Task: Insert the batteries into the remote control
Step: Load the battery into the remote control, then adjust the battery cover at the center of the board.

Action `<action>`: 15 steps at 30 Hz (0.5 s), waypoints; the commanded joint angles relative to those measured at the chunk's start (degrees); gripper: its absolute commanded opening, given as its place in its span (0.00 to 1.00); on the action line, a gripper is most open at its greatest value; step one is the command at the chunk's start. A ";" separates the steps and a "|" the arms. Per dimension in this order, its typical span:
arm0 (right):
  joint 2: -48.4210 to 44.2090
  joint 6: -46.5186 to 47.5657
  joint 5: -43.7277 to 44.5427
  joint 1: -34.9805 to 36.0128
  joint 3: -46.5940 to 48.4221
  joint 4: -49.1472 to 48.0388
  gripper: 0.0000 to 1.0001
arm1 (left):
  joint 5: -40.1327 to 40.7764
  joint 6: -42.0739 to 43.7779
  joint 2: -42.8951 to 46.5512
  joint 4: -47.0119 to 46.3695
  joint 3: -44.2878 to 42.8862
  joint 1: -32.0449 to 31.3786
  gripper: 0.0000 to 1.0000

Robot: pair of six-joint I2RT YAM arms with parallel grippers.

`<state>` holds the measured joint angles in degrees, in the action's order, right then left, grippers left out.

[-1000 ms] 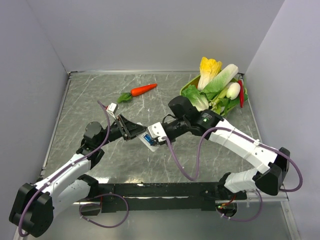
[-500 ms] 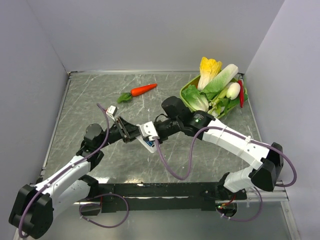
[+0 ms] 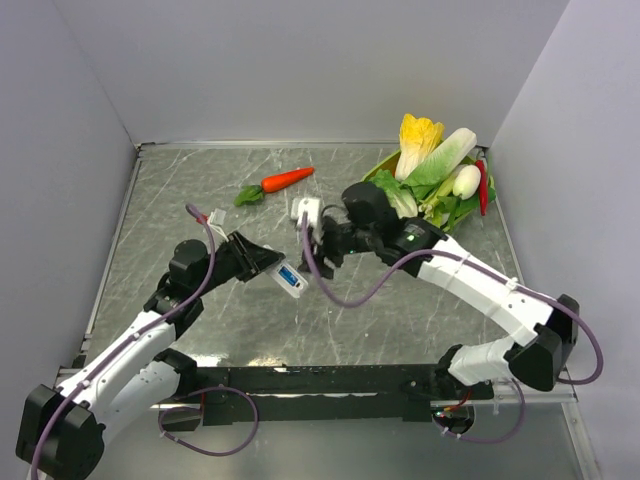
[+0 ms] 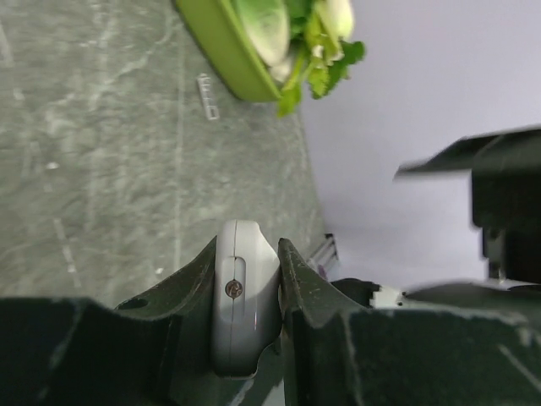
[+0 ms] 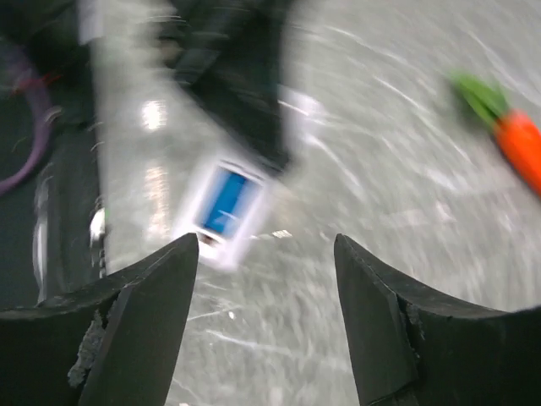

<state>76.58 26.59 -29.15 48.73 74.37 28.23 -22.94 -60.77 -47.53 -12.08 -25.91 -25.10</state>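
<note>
The remote control (image 3: 289, 278) is clamped by its edges in the left gripper (image 3: 276, 270) over mid-table, its long axis running ten to four o'clock, with blue batteries (image 5: 226, 200) showing in its upturned back. The left arm reaches in from seven o'clock. The right gripper (image 3: 320, 243) hovers close beside the remote, spread wide and empty. Grey marbled table (image 3: 200, 330), lilac walls (image 3: 300, 70)

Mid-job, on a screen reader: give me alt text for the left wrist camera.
The left claw is shut on the edges of a small white-grey plastic remote control, with the grey marbled table behind it. A green tray of leafy vegetables sits further off.
</note>
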 commanded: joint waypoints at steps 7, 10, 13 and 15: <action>1.90 -26.49 25.61 -16.20 -9.24 2.34 0.73 | 1.85 2.59 1.03 -1.11 3.50 2.34 0.01; 7.35 -29.75 28.09 -19.28 -8.63 4.11 0.73 | 1.15 2.76 1.21 -1.37 3.68 2.60 0.01; 12.44 -31.59 30.64 -21.57 -7.58 3.68 0.73 | 0.35 2.50 1.56 -2.33 4.29 2.78 0.01; 16.39 -32.65 31.60 -22.71 -5.73 4.03 0.73 | 0.09 1.98 1.82 -2.78 4.82 2.87 0.01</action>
<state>87.88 -0.84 -2.61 28.01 65.82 30.89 -21.30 -59.16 -47.09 -11.38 -21.76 -22.68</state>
